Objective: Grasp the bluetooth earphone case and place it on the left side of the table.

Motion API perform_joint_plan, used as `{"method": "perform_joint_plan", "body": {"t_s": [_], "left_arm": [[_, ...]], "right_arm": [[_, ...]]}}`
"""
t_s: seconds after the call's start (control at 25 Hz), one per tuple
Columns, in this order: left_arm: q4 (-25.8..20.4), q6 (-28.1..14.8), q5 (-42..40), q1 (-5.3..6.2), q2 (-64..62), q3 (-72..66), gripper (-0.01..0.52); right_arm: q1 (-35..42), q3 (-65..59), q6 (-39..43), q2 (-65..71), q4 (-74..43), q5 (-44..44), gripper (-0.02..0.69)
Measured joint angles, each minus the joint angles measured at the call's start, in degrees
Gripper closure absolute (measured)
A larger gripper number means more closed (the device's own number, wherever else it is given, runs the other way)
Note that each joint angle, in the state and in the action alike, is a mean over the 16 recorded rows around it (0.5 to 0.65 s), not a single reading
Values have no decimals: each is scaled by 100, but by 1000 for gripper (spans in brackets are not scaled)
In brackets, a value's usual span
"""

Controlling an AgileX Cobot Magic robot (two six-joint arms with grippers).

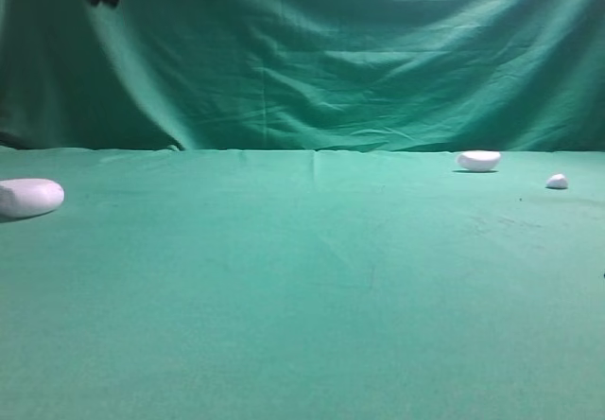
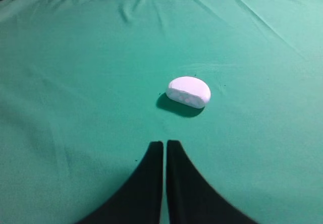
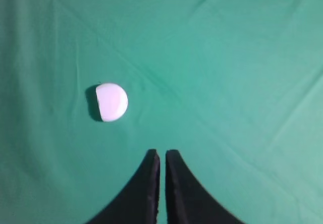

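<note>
Claws [image 2: 165,143] [image 3: 162,153] both pinched empty; left wrist shows case [image 1: 28,197], exterior too, perhaps edge-cropped, far left.

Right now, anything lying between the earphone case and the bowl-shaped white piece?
Nothing. In the exterior high view only bare green table runs between the earphone case at far left and the bowl-shaped white piece at right.

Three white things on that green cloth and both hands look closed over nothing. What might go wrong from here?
1. The earphone case lies at the very left edge of the high view, partly cut off, so it may be hard to track.
2. The left hand faces the earphone case, and the right hand hangs near a small white piece; that lookalike might be picked up by mistake.
</note>
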State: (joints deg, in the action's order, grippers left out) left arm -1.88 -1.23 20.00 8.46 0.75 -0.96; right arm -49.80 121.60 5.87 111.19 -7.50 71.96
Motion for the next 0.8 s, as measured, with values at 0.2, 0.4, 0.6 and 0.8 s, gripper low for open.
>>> {"method": "perform_joint_plan", "body": {"t_s": [0.2,0.4,0.6,0.8], "left_arm": [[0,0,0,0,0,0,514],[0,0,0,0,0,0,514],[0,0,0,0,0,0,514],[0,0,0,0,0,0,514]], "right_arm": [[115,-1006,114,-1158,-36,15,665],[167,-2271,244,-2348,-121,-65,665],[178,-3693,385,-3493,-214,-489,665],[178,-5161,516,-4543,-283,-1288,665]]}}
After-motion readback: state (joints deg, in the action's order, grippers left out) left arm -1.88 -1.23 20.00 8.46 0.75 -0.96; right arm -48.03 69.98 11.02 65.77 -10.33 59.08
